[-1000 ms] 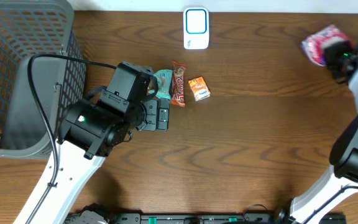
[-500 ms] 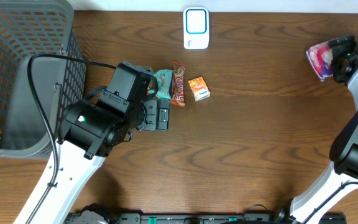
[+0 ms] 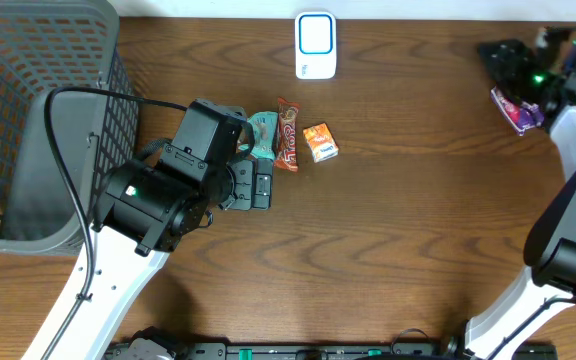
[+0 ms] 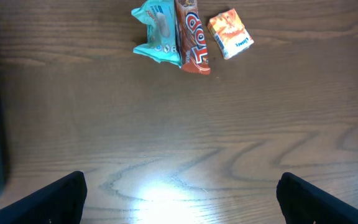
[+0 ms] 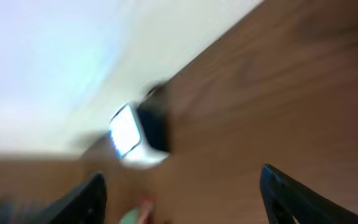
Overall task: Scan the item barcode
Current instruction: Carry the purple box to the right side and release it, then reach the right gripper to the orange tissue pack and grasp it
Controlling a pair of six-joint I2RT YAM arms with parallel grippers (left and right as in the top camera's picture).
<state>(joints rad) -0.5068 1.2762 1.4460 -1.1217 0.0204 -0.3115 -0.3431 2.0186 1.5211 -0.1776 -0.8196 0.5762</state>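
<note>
On dark wooden table (image 3: 418,200), white scanner (image 3: 315,45)

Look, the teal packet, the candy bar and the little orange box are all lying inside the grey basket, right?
Not quite. The teal packet, the candy bar and the little orange box are all lying on the wooden table, to the right of the grey basket, not inside it. The overhead view shows it.

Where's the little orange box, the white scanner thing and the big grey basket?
little orange box (image 4: 230,33), left wrist view, middle of its top face.
white scanner (image 3: 315,45), overhead view, middle of its body.
grey basket (image 3: 18,100), overhead view, on its mesh wall.
</note>
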